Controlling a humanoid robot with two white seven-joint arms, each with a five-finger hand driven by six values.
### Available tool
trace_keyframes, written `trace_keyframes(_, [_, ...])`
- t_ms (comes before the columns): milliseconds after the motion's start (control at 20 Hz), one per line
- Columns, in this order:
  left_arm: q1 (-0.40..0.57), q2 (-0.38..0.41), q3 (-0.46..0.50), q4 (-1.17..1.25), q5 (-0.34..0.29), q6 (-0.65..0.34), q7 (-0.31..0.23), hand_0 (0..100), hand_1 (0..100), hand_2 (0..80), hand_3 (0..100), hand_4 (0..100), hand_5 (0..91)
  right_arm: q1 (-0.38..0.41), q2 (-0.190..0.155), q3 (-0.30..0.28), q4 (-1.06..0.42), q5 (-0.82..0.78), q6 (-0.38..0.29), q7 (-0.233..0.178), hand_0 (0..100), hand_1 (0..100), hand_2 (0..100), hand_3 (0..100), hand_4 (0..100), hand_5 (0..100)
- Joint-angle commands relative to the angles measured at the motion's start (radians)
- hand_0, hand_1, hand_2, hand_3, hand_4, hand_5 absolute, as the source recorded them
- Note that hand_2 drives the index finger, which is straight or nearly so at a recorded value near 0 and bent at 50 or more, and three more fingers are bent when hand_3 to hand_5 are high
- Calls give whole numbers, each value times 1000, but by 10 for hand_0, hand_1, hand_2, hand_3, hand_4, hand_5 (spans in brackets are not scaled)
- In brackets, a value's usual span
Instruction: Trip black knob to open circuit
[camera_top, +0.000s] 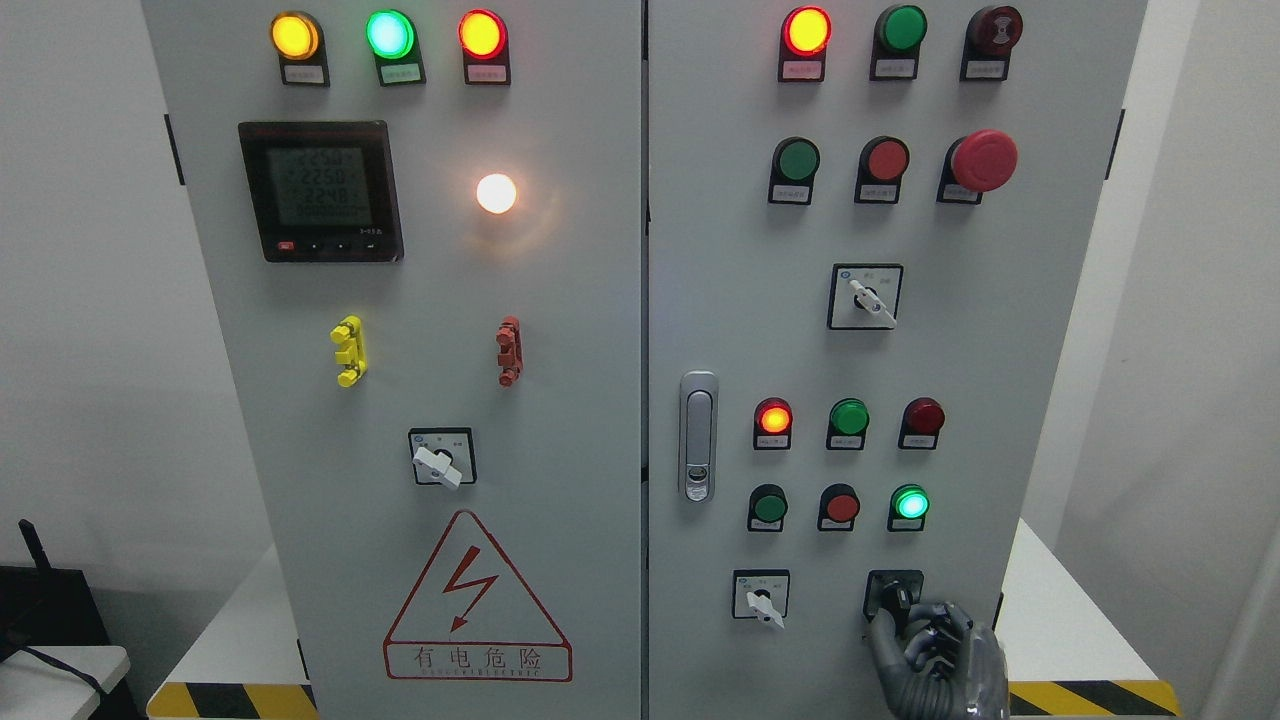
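Right robot hand (925, 650) rises from the bottom edge of the right cabinet door (840, 340), dark metallic fingers (885, 635) curled up against the black knob (893, 597); thumb-side finger touches the knob's lower left, but whether the grip is fully closed on it cannot be told. Black knob sits at the door's lower right corner, beside a white-handled selector switch (761, 596).

Above these: row of green, red and lit green buttons, then a lit red lamp (773, 418), green and dark red lamps. Silver door latch (698, 436) at the door's left edge. Higher up, another selector switch (865, 296), then a red mushroom stop button (983, 160) at upper right; top row has one lit red lamp.

Left cabinet door (400, 400): warning triangle (477, 590) with lightning bolt, text "有电危险", near the bottom edge. Above it a white selector, yellow (348, 351) and red terminal clips, a glowing white lamp (496, 193). Digital meter (320, 191) at upper left reads roughly 225.0 / 224.8; digits blurred. Small lamp labels unreadable.

Cabinet stands on a white desk (1070, 620) with yellow-black hazard striping along its front edge.
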Motion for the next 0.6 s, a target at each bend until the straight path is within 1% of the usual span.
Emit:
trace_keyframes(0, [-8, 0, 0, 0, -34, 1, 0, 120, 389, 0, 0, 0, 0, 1, -3, 12, -1, 1, -58, -1, 555, 803, 580, 902, 913, 958])
trace_keyframes(551, [-8, 0, 0, 0, -32, 1, 0, 120, 389, 0, 0, 0, 0, 1, -5, 9, -1, 1, -59, -1, 547, 802, 571, 899, 903, 957])
